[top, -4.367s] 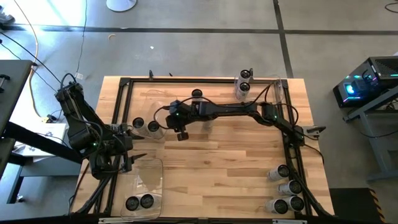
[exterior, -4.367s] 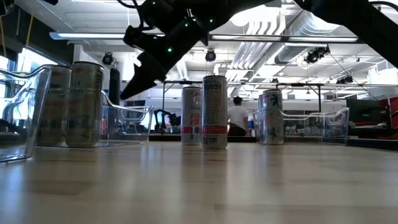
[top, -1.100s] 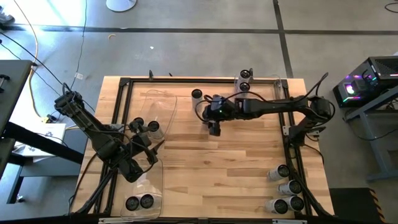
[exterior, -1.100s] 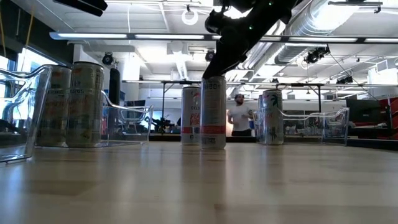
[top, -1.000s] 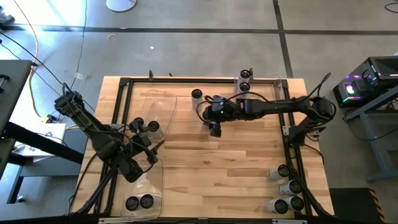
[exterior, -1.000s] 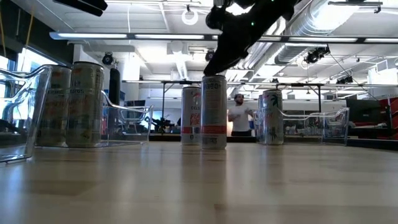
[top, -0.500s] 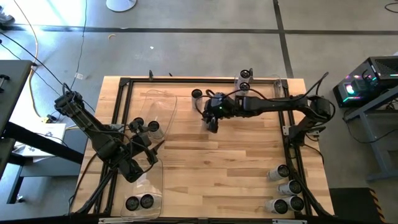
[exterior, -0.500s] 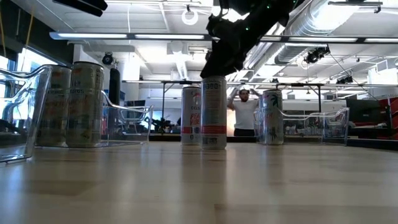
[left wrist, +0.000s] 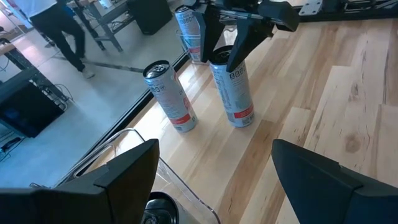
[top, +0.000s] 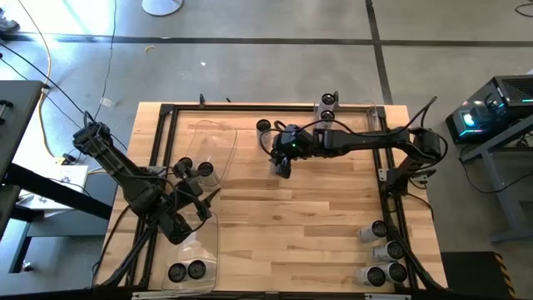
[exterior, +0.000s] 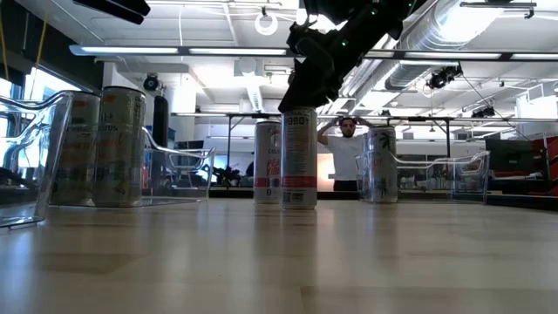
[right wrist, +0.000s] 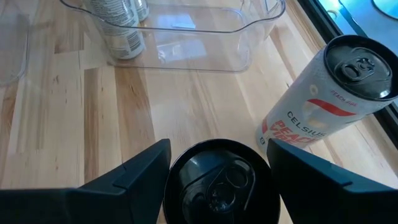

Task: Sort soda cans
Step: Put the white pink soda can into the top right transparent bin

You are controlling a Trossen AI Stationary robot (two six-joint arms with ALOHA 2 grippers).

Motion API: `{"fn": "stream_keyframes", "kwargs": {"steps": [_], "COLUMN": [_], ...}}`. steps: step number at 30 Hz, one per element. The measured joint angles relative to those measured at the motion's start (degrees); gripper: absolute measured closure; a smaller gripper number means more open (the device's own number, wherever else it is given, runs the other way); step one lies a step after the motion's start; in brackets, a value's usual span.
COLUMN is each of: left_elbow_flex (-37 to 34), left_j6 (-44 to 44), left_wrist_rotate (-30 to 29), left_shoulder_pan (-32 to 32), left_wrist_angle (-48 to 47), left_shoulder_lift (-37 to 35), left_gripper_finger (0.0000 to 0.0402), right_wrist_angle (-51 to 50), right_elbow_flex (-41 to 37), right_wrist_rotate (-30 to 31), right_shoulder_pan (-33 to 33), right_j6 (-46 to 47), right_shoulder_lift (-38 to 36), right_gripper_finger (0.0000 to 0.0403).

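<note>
Right claw (right wrist: 214,163): part shut, its two dark fingers gripping the dark rimmed top of a tall silvery-white can with red-banded base (exterior: 299,157); this can stands upright on the pale wooden desk (top: 316,225), far of centre. Left claw (left wrist: 214,171): open and empty, waiting over the left side of the desk above a clear plastic bin (top: 210,142).

Cans judged already placed: two dark-topped cans (top: 186,272) upright in the clear bin at the near-left corner; two cans (top: 327,106) in the clear bin at the far edge, right of centre.

Cans judged still to sort: the one under the right claw; a white can with red lettering (right wrist: 323,102) just beside it at the far edge; two cans (top: 195,169) at the left by the left arm, whether inside a bin I cannot tell; a loose cluster of about five silvery cans (top: 383,254) at the near-right corner, all standing upright.

Progress, as a judgement: under half done; next step is lifting the centre can.
</note>
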Motion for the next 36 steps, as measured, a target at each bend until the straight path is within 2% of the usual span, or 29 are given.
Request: {"fn": "stream_keyframes", "kwargs": {"steps": [7, 12, 20, 26, 36], "left_elbow_flex": [0.0, 0.0, 0.0, 0.0, 0.0], "left_j6": [0.0, 0.0, 0.0, 0.0, -0.39], "left_wrist_rotate": [0.04, 0.07, 0.37, 0.37, 0.37], "left_shoulder_pan": [0.0, 0.0, 0.0, -0.01, 0.0], "left_wrist_angle": [0.01, -0.01, -0.01, 0.0, -0.01], "left_shoulder_lift": [0.0, 0.0, 0.0, 0.0, 0.0], "left_gripper_finger": [0.0097, 0.0097, 0.0097, 0.0097, 0.0097], "right_wrist_angle": [-0.3, -1.37, -2.02, -2.48, -10.45], "right_elbow_flex": [-0.04, -0.04, -0.02, 0.24, 7.69], "right_wrist_rotate": [-0.36, -5.09, -7.96, -7.21, -5.04], "right_shoulder_pan": [0.0, -0.6, -1.14, -1.07, -0.55], "right_j6": [0.48, 2.51, 2.3, -0.95, -1.33], "right_shoulder_lift": [0.04, 0.06, 0.04, 0.06, 0.31], "right_gripper_finger": [0.0143, 0.0143, 0.0143, 0.0143, 0.0144]}}
